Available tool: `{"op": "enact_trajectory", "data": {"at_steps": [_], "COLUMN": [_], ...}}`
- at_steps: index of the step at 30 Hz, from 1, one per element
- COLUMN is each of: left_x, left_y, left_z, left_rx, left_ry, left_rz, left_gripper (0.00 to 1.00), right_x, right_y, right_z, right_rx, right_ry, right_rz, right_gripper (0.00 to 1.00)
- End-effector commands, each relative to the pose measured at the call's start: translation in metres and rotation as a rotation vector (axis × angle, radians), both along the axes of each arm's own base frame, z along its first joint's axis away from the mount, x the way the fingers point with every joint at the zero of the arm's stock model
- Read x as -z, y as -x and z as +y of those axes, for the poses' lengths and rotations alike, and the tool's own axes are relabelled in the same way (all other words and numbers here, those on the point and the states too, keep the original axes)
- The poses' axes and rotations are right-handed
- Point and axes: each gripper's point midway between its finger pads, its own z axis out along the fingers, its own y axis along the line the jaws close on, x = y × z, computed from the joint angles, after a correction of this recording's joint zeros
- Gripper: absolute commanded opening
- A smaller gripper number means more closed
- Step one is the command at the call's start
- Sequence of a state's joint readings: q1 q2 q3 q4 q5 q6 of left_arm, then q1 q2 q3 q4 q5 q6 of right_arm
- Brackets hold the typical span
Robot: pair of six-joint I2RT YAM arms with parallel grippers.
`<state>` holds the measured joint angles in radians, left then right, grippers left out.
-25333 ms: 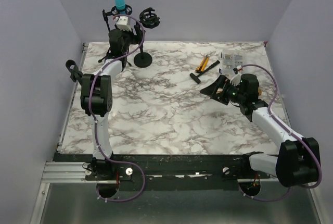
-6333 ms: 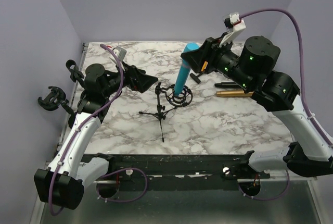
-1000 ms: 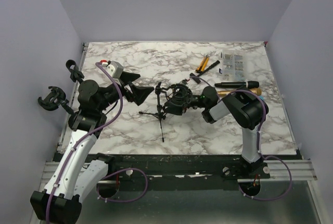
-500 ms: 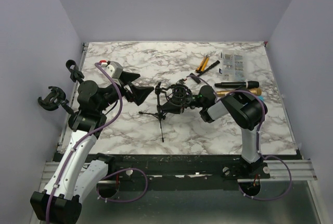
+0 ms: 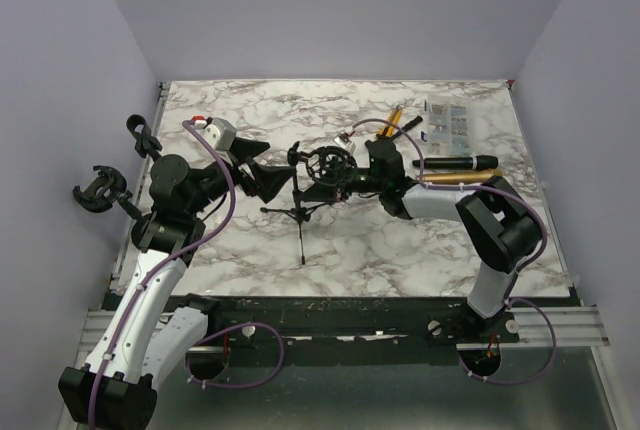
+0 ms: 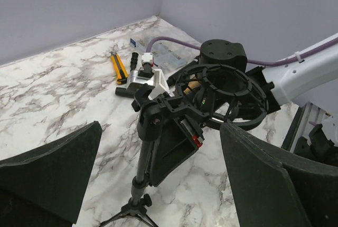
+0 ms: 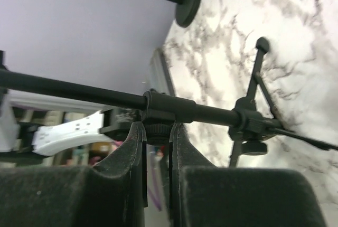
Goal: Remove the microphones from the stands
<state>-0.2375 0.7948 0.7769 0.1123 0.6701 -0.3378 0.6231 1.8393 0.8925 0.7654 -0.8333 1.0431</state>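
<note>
The black tripod stand stands mid-table, and its ring-shaped shock mount holds nothing. The blue microphone is out of view. My right gripper reaches in from the right and is shut on the knurled knob under the stand's pole. To the left of the stand is my left gripper, wide open. In the left wrist view its two pads flank the stand's pole without touching it, with the mount ring just beyond.
A black handheld mic and a gold one lie right of the stand. A yellow knife and a packet lie further back. Another stand's clamps hang off the left table edge.
My right gripper has closed on the stand's knob. The right arm has stretched forward, carrying the stand and its mount toward the back left. The left arm has drawn back toward the front and risen.
</note>
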Motion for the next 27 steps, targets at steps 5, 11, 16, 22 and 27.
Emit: {"op": "enact_trajectory", "data": {"at_steps": [5, 11, 16, 22, 27], "left_x": [-0.004, -0.002, -0.001, 0.000, 0.001], "left_y": [0.004, 0.002, 0.001, -0.001, -0.001], "left_z": [-0.003, -0.001, 0.000, 0.000, 0.000], "left_rx": [0.023, 0.009, 0.003, -0.005, -0.007], "left_ry": [0.012, 0.007, 0.007, 0.003, 0.003], "left_rz": [-0.023, -0.023, -0.023, -0.019, -0.018], "left_gripper": [0.98, 0.98, 0.98, 0.98, 0.98], "right_x": [0.061, 0.051, 0.046, 0.040, 0.037], "right_y": [-0.013, -0.014, -0.016, -0.026, -0.027], "right_z": [-0.027, -0.024, -0.027, -0.038, -0.041], "right_rx": [0.105, 0.102, 0.122, 0.176, 0.171], "right_ry": [0.383, 0.418, 0.436, 0.516, 0.555], "right_rz": [-0.175, -0.292, -0.325, -0.389, -0.422], "right_gripper": [0.00, 0.00, 0.00, 0.00, 0.00]}}
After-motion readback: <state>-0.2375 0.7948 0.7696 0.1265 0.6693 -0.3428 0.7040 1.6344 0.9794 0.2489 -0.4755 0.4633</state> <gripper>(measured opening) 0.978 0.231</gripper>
